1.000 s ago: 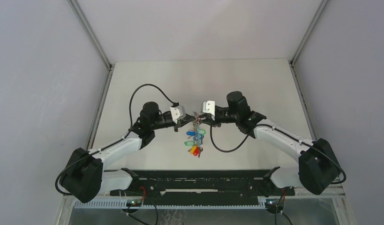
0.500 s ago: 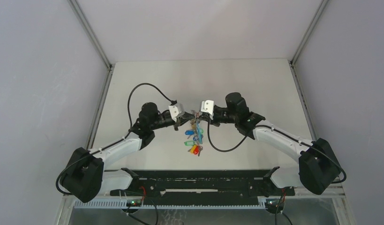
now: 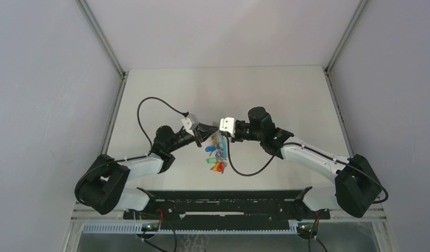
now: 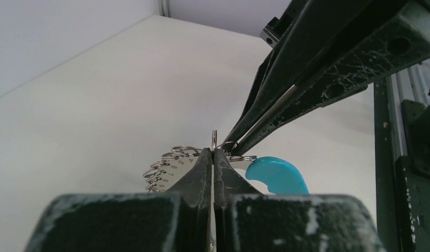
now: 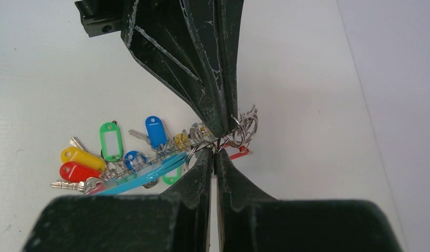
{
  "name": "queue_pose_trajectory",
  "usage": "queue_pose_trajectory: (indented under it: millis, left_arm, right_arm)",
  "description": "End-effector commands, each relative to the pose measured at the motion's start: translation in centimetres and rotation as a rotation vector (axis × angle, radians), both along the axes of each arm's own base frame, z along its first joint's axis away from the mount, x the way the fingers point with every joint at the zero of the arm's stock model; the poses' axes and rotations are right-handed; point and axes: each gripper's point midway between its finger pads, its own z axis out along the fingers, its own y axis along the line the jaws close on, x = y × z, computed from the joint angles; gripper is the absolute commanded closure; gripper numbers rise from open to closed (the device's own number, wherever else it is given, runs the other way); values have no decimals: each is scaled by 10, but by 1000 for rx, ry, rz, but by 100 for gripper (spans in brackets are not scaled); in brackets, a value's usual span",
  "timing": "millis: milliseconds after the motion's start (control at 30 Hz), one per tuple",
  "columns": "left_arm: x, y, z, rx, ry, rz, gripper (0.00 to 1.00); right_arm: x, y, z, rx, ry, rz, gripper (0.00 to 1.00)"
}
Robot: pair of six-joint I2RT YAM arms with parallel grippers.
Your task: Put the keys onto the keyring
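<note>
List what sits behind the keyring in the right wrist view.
Behind the keyring are a green tag, a blue tag, a yellow tag, a red tag and a silvery key. The left fingers and right fingers don't cover where they attach.

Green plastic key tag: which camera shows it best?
The right wrist view: the green plastic key tag is big, sharp and unhidden there. In the top view it is only a tiny green speck; the left wrist view misses it.

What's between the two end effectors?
Only the small silvery rings of the keys: the left end effector and right end effector nearly touch tip to tip, clearest in the right wrist view.
</note>
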Motion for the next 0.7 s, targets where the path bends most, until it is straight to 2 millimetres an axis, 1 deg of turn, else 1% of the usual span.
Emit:
queue_pose_trajectory:
  millis: [0, 200, 267, 367, 433, 567, 667]
  left_arm:
    - [3, 7, 48, -204, -104, 68, 100]
    - [3, 6, 46, -234, -100, 93, 100]
    - [4, 6, 49, -245, -97, 103, 100]
    - [2, 3, 55, -265, -103, 95, 100]
    - [1, 4, 57, -268, -111, 101, 100]
    - [4, 8, 53, -264, -112, 129, 100]
    - [6, 8, 52, -269, -111, 135, 100]
  right_arm:
    - [-4, 16, 17, 32, -91, 45, 100]
    - [-6, 19, 14, 21, -77, 58, 100]
    - [-6, 21, 13, 11, -61, 65, 100]
    - [-7, 23, 9, -4, -34, 66, 100]
    - [-7, 21, 5, -29, -18, 46, 100]
    - [-6, 15, -2, -55, 3, 16, 100]
    - [-1, 14, -2, -59, -9, -4, 100]
